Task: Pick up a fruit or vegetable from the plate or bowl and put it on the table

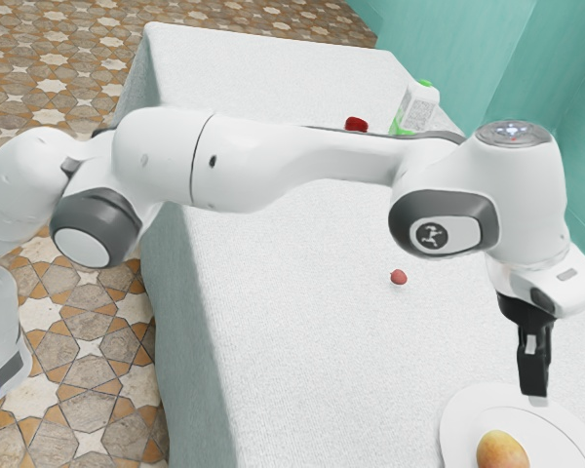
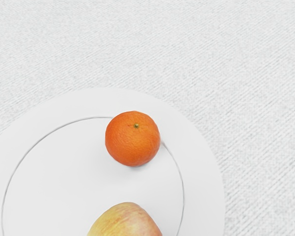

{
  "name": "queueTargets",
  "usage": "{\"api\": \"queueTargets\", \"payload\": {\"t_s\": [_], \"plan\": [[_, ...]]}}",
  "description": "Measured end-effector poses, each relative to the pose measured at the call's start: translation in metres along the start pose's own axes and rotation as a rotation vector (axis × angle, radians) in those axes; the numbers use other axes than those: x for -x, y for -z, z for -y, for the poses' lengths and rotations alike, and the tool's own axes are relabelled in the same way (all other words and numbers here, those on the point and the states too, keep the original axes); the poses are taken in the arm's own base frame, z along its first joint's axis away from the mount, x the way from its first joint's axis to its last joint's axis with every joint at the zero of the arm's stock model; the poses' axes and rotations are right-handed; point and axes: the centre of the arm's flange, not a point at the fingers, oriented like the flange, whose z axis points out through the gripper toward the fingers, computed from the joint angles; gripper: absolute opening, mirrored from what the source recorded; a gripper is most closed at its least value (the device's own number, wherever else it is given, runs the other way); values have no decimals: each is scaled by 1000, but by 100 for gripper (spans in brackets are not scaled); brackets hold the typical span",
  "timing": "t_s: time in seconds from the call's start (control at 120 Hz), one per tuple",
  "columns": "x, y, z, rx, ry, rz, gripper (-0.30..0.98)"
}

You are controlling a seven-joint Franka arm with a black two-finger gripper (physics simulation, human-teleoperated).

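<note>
Gripper [image 1: 533, 392] hangs over the cropped plate [image 1: 460, 424], its opening and hold impossible to tell, the yellowish fruit [image 1: 503, 451] cut off.

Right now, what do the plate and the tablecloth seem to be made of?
Plate: probably glazed ceramic, smooth and white with a thin grey ring, though plastic is possible. Tablecloth: apparently woven fabric, matt, with fine ribbing and a draped edge.

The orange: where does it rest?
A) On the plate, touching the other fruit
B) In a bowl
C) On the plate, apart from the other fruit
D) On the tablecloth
C: the orange sits on the plate, with bare plate between it and the yellow-red fruit.
</note>
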Motion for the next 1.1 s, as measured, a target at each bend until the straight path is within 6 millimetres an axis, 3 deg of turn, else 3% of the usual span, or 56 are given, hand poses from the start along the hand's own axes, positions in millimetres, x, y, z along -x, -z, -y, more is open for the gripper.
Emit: {"api": "queueTargets", "payload": {"t_s": [0.117, 0.208, 0.342, 0.55, 0.733, 0.842, 1.1], "plan": [[8, -29, -26, 46, -7, 37, 66], [22, -63, -25, 53, 12, 97, 66], [34, -88, -23, 52, 26, 154, 66], [43, -108, -19, 49, 40, 204, 66], [44, -140, 4, 12, 70, 143, 66], [46, -165, 8, 0, 78, 93, 70], [45, -179, 27, -19, 107, -1, 67]]}}
